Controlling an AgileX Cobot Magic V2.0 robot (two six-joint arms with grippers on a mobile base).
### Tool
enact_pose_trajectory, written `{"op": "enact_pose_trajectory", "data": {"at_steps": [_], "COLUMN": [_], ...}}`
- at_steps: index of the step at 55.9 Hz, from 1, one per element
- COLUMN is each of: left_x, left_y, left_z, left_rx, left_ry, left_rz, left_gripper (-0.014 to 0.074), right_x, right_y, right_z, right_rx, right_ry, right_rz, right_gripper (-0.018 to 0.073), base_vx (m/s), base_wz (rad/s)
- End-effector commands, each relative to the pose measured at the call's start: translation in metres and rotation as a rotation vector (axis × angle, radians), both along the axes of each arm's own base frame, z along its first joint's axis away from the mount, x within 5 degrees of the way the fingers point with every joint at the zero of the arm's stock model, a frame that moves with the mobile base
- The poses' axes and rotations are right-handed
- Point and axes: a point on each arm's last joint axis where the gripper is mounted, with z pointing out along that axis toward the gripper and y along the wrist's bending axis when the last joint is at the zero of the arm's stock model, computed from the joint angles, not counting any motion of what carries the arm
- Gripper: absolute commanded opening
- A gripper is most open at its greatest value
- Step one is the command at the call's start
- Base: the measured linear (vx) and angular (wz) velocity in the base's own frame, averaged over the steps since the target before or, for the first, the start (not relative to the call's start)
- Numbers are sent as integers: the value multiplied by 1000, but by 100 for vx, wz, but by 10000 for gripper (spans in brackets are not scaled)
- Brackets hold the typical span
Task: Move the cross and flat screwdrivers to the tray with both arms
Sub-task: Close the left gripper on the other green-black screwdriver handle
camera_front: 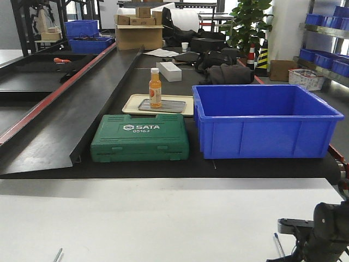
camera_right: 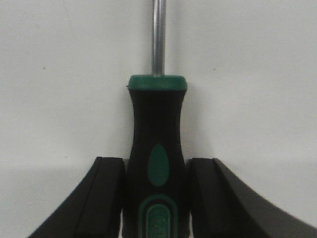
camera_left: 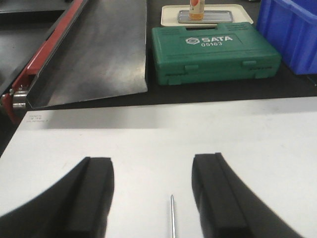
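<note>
Our left gripper (camera_left: 151, 166) hangs spread over a bare screwdriver shaft (camera_left: 172, 215) on the white table (camera_left: 148, 129). Our right gripper (camera_right: 156, 166) straddles the green-black screwdriver (camera_right: 156, 129); it pinches the handle. The tray (camera_front: 131, 103) holds neither, so both transfers remain.

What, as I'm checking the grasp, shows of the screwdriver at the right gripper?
The screwdriver has a waisted black handle, plastic-looking, with a green collar, oval inlay and butt insert. A bright steel shaft leaves the collar and exits the frame, tip unseen. It lies on the white table, the right gripper's fingers flush against both handle sides.
</note>
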Motion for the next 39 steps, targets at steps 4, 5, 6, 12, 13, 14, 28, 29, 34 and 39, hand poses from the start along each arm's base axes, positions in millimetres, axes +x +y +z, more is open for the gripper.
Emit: {"op": "enact_pose_trajectory", "data": {"at_steps": [4, 5, 6, 12, 13, 14, 28, 29, 34, 39], "left_x": [1, 1, 1, 12, 15, 18, 67, 70, 90, 106], "left_y": [0, 0, 0, 0, 0, 0, -2, -2, -2, -3], "left_z": [4, 1, -1, -21, -25, -29, -90, -92, -106, -115], "left_rx": [-46, -47, -48, -42, -40, -39, -30, -29, -25, -23], "left_ry": [47, 77, 97, 243, 276, 298, 641, 659, 747, 785], "left_rz": [20, 21, 23, 29, 30, 30, 39, 40, 42, 43], "left_gripper": [482, 482, 482, 482, 482, 482, 482, 482, 482, 482], "right_x": [7, 7, 7, 7, 7, 8, 7, 7, 7, 7], "right_y": [1, 1, 1, 1, 1, 1, 2, 2, 2, 2], "right_z": [17, 17, 17, 17, 17, 17, 17, 17, 17, 17], "right_rx": [12, 13, 13, 22, 23, 24, 29, 29, 29, 30], "right_ry": [-80, -80, -81, -88, -88, -90, -89, -89, -87, -82], "right_rz": [-6, -7, -7, -17, -18, -19, -18, -18, -18, -17], "right_gripper": [-11, -11, -10, -8, -7, -7, -4, -4, -4, -3], "base_vx": [0, 0, 0, 0, 0, 0, 0, 0, 0, 0], "base_wz": [0, 0, 0, 0, 0, 0, 0, 0, 0, 0]}}
